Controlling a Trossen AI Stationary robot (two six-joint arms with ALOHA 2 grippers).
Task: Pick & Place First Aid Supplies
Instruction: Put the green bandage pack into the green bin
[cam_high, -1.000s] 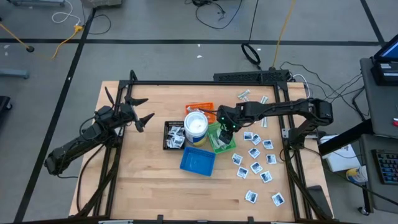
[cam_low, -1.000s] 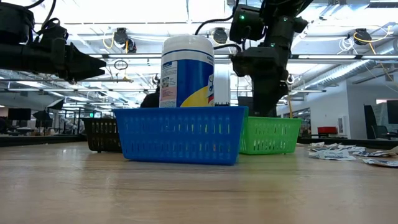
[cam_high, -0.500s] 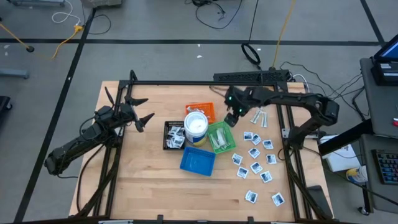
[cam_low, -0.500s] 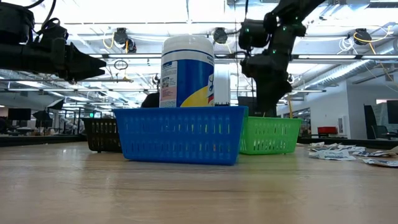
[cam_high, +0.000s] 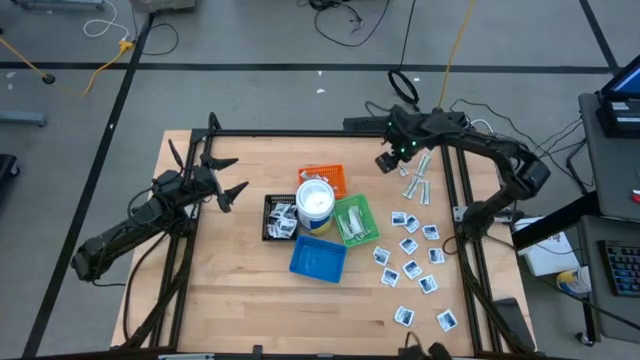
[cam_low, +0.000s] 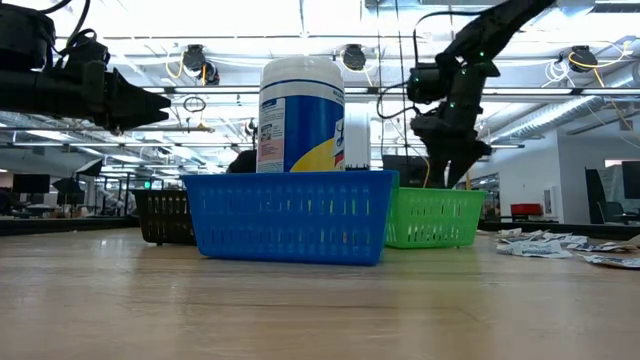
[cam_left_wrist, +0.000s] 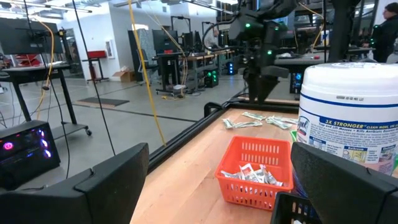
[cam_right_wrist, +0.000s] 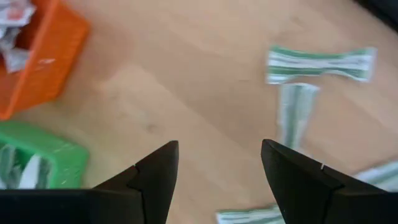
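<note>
Small white square packets (cam_high: 410, 250) lie scattered on the table's right side. Pale wrapped strips with green print (cam_high: 415, 180) lie near the far right corner, and show again as strips (cam_right_wrist: 320, 62) in the right wrist view. My right gripper (cam_high: 388, 162) hangs open above bare wood just left of those strips, fingers slanting down, with nothing between them (cam_right_wrist: 219, 155). More strips lie in the green tray (cam_high: 352, 222). My left gripper (cam_high: 228, 182) waits open and level at the table's left, pointing toward the trays.
A white tub (cam_high: 315, 203) stands among four trays: orange (cam_high: 325, 178) with packets behind it, black (cam_high: 282, 218) with packets to its left, blue (cam_high: 318, 258) in front, green to its right. A black frame rail (cam_high: 300, 133) runs along the far edge.
My right gripper has swung from over the green tray toward the table's far right corner, rising a little and rolling, and now hangs beside the loose strips. Its fingers stay apart. The trays and supplies have not moved.
</note>
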